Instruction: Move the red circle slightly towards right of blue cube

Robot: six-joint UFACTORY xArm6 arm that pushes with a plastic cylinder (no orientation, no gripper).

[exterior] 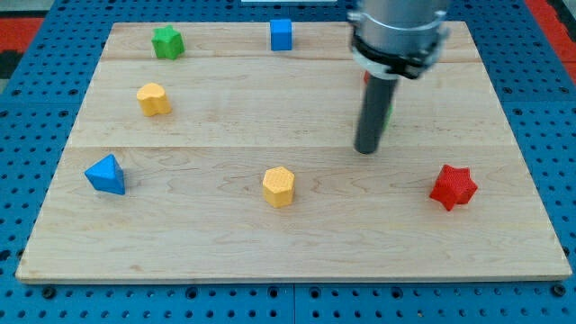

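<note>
The blue cube (282, 34) stands near the view's top edge of the wooden board (225, 234), left of centre. My tip (365, 150) rests on the board right of centre, well below and to the right of the blue cube. A sliver of a red block (366, 79) shows at the rod's left side, mostly hidden behind it; its shape cannot be made out. A sliver of a green block (389, 114) shows at the rod's right side, also mostly hidden.
A green star (166, 42) sits at the top left. A yellow block (154, 98) lies at the left, a blue triangle (106, 175) at the lower left, a yellow hexagon (279, 186) at the bottom centre and a red star (453, 186) at the lower right.
</note>
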